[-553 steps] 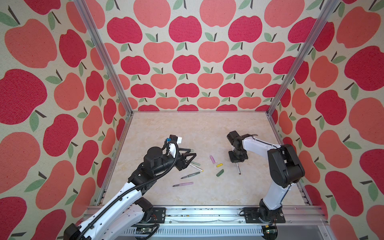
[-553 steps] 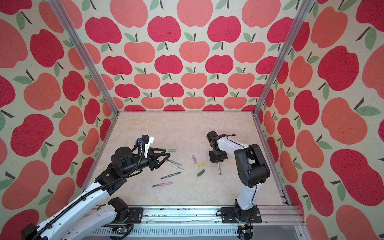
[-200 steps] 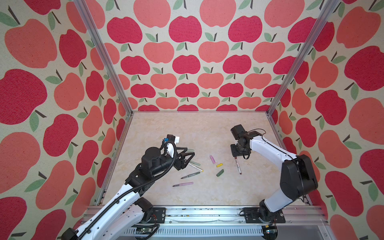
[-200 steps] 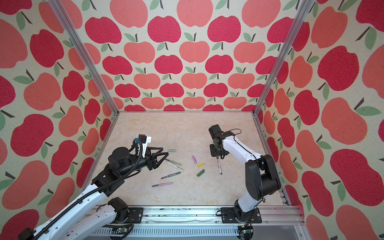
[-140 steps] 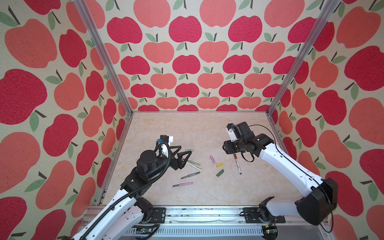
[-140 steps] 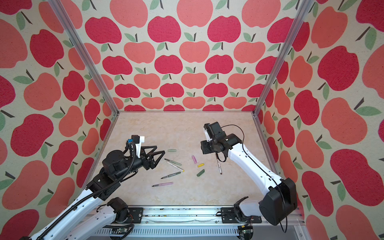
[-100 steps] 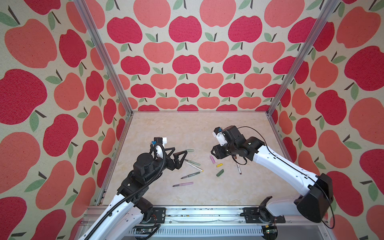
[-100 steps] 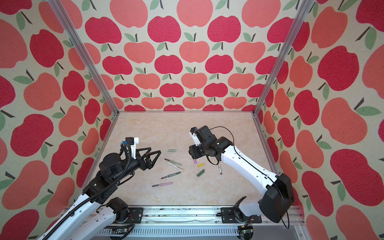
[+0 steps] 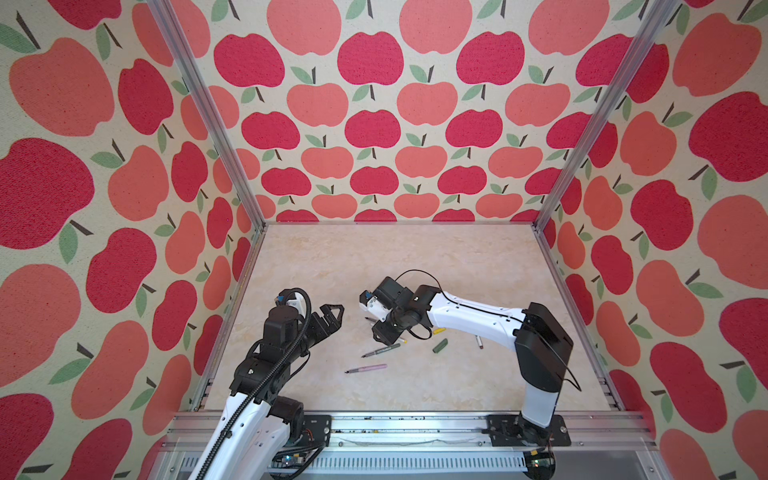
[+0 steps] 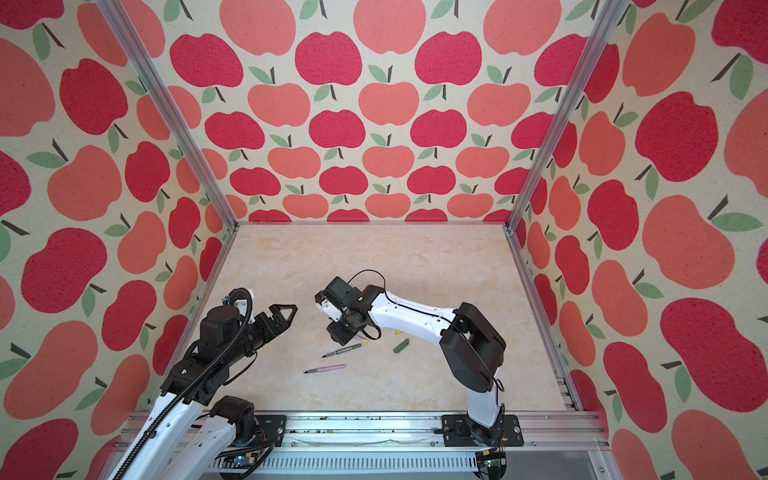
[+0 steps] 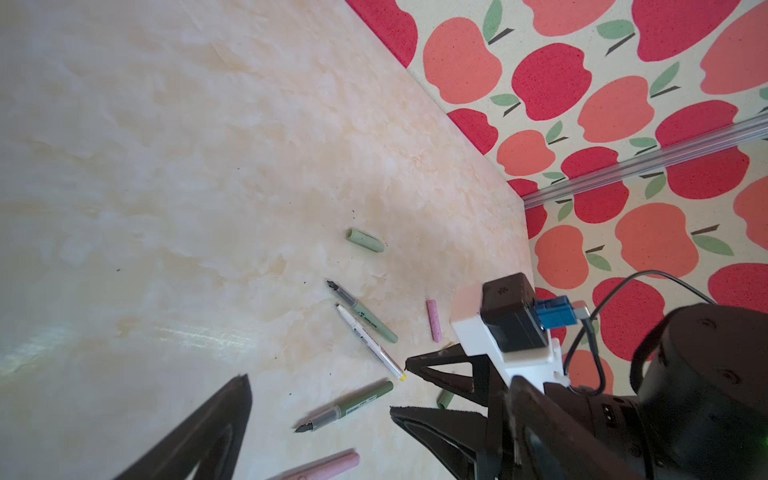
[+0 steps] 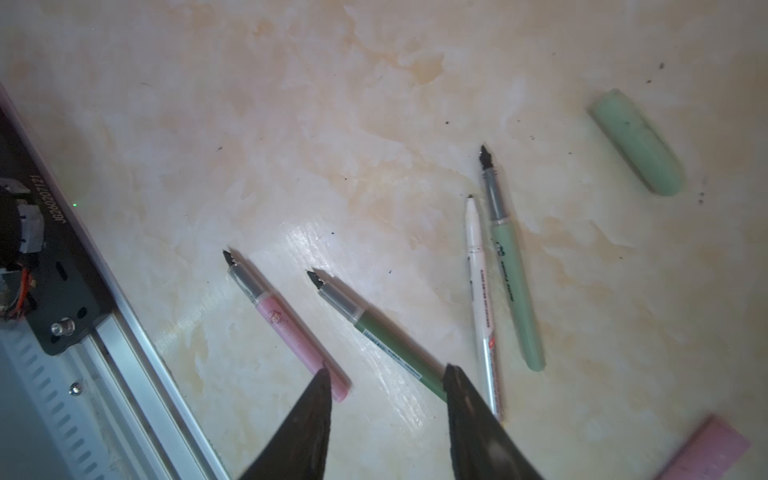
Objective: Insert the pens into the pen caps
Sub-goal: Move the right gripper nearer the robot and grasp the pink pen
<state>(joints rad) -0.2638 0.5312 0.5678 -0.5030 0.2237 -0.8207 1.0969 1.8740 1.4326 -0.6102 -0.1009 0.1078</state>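
Note:
My right gripper point(image 9: 381, 332) point(image 12: 387, 370) hangs open over a cluster of uncapped pens, gripping nothing. One finger covers the dark green pen's point(image 12: 378, 332) rear end, and the other sits by the pink pen's point(image 12: 286, 322) end. Beside them lie the white-and-yellow pen point(image 12: 482, 307) and the pale green pen point(image 12: 513, 282). The pale green cap point(image 11: 365, 240) and pink cap point(image 11: 433, 321) lie further off. The dark green cap point(image 9: 440, 345), yellow cap point(image 9: 439, 331) and white-and-brown pen point(image 9: 479, 341) lie to the right. My left gripper point(image 9: 332, 321) point(image 11: 380, 377) is wide open, left of the pens.
The floor is pale marble point(image 9: 395, 266), walled by apple-print panels with metal corner posts point(image 9: 245, 208). A metal rail point(image 9: 415, 424) runs along the front edge. The right forearm point(image 9: 469, 320) lies low across the floor, hiding part of the pen cluster in both top views.
My right arm swung left, from above the white-and-brown pen to over the pen cluster. My left arm drew back to the left and its jaws opened wider.

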